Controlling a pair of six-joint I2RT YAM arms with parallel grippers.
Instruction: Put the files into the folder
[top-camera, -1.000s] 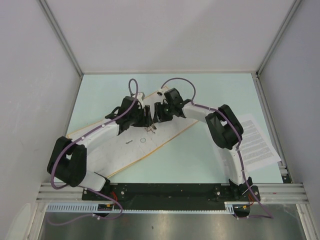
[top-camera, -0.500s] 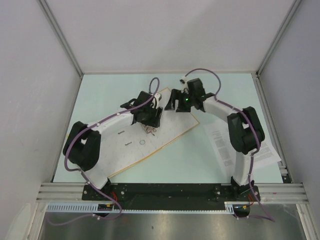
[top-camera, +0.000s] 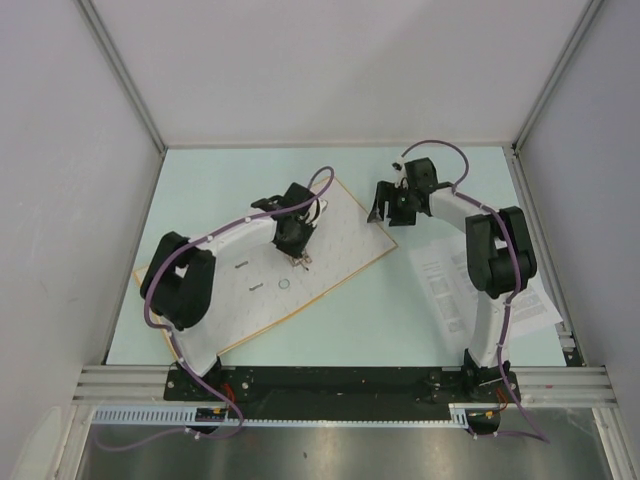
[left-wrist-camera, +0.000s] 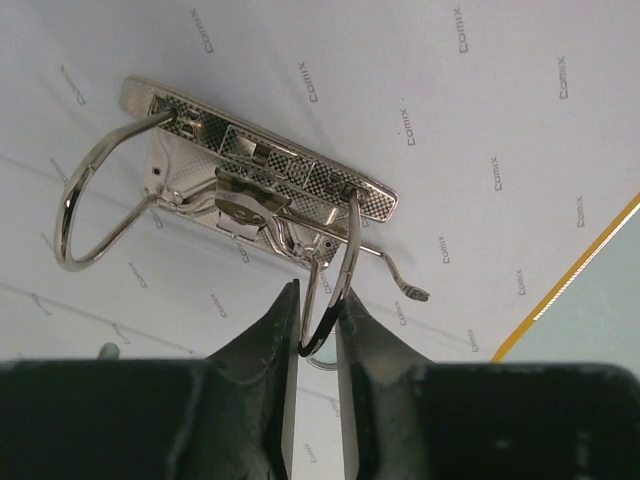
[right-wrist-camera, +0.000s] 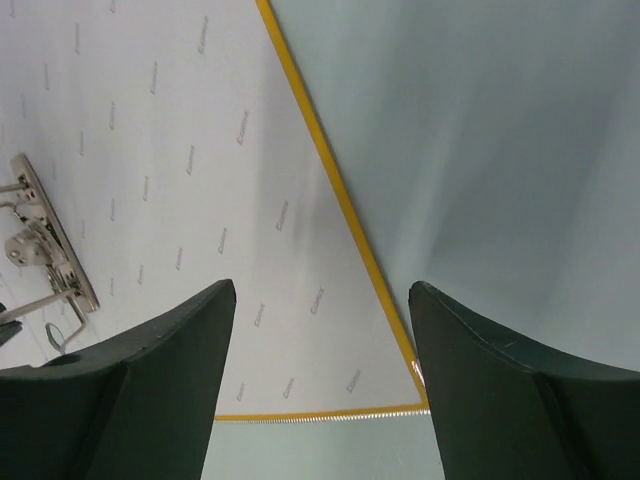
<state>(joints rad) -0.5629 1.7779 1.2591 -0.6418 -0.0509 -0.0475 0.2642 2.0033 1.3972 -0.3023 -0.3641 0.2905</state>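
Observation:
The folder lies open and flat on the table, pale inside with an orange-yellow rim. Its metal ring mechanism sits mid-sheet. My left gripper has its narrow jaws pressed on the nearer ring from both sides; the other ring stands free. From above, the left gripper is over the mechanism. My right gripper is open and holds nothing, above the folder's right corner; from above this gripper is just off that edge. The files lie on the table at right, partly under the right arm.
Grey walls close in the table on the left, back and right. A metal rail runs along the near edge by the arm bases. The mechanism's lever sticks out beside the gripped ring.
My left gripper has narrowed its jaws around the ring. The right arm has pulled back to the right, from the mechanism to the folder's right corner, uncovering more of the files' left part.

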